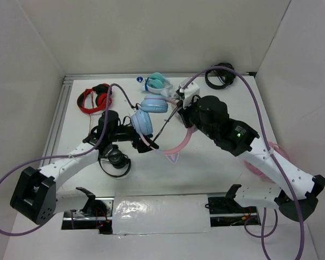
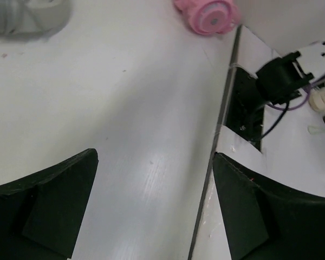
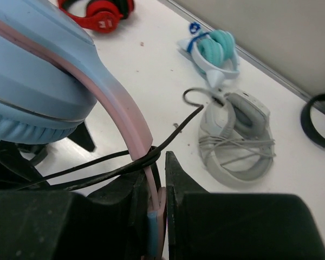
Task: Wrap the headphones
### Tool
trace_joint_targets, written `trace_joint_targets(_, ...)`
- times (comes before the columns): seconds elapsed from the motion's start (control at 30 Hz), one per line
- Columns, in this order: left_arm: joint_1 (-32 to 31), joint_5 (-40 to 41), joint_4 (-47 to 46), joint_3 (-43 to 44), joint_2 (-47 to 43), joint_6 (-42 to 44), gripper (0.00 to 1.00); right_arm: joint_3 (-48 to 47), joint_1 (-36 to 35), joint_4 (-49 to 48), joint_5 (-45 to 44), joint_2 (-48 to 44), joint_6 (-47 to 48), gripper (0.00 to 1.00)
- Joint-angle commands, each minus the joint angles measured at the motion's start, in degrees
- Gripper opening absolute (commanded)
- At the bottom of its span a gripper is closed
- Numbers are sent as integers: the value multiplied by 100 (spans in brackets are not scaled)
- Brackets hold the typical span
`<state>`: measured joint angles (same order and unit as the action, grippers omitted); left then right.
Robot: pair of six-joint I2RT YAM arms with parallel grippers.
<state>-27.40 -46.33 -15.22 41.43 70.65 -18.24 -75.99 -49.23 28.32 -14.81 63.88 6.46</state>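
**A:** What does the right wrist camera add to the overhead view?

**B:** The grip itself. The right gripper has its fingers pressed together on the thin pink headband of the headphones, and the black cable crosses the band just above the pinch. From above, that spot is hidden under the wrist.

**A:** And the left wrist view?

**B:** The left gripper is spread wide. Between its fingers there is only bare table. At the top of that frame sits a cup of the all-pink headphones.

**A:** Where are the headphones overall?

**B:** In the middle of the overhead frame, between the two wrists. The two light blue cups sit close together, left of centre. The band sweeps from them toward the lower right, where one cat ear sticks out, then curls up to the right gripper.

**A:** So what is the long axis?

**B:** It runs roughly from upper left to lower right, with the cups at the upper-left end and the crown of the band at the lower right. I can't tell whether the cups touch the table.

**A:** Anything the overhead shows less clearly?

**B:** The neighbours. The right wrist view gives the red headphones at its top edge, the teal-and-white headphones at upper centre, and a grey-white pair with its cord wound round it, right of centre.
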Motion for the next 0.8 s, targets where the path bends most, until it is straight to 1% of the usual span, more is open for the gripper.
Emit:
trace_joint_targets(0.0,348,412,36,-231,-297,-372,99,-426,37,-231,-907,72,-338,0)
trace_joint_targets(0.1,709,1115,449,-399,-569,-644,99,-487,115,7,-1103,195,-584,0)
trace_joint_targets(0.17,1067,1685,976,-399,-754,-838,99,-496,168,147,-1051,283,-837,0)
trace_joint_targets(0.2,1270,2254,1430,-312,-816,-1352,99,-461,212,244,-1007,327,-970,0)
trace_joint_targets(0.23,1272,2259,1434,-311,-816,-1358,99,-461,212,245,-1007,327,-971,0)
trace_joint_targets(0.27,1507,2521,1913,-215,-816,-1471,99,-383,212,245,-980,353,-1067,0)
trace_joint_targets(0.33,1754,2567,2137,-188,-860,-1709,99,-338,300,323,-832,406,-1251,0)
trace_joint_targets(0.43,1869,2593,2041,-381,-1088,-1806,99,-425,519,560,-760,599,-1717,0)
trace_joint_targets(0.47,1878,2585,1989,-468,-1150,-1789,99,-426,590,596,-734,643,-1883,0)
trace_joint_targets(0.57,1905,2664,1944,-601,-1439,-1718,99,-373,932,587,-357,792,-2069,0)
trace_joint_targets(0.6,1896,2664,1918,-644,-1484,-1718,99,-382,1142,605,-243,845,-2122,0)
trace_joint_targets(0.63,1905,2646,1900,-671,-1536,-1701,99,-382,1231,614,-16,881,-2157,0)
trace_joint_targets(0.7,1905,2637,1839,-732,-1616,-1683,99,-391,1415,587,135,1003,-2263,0)
trace_joint_targets(0.77,1914,2690,1865,-733,-1660,-1735,99,-452,1408,640,162,1126,-2272,0)
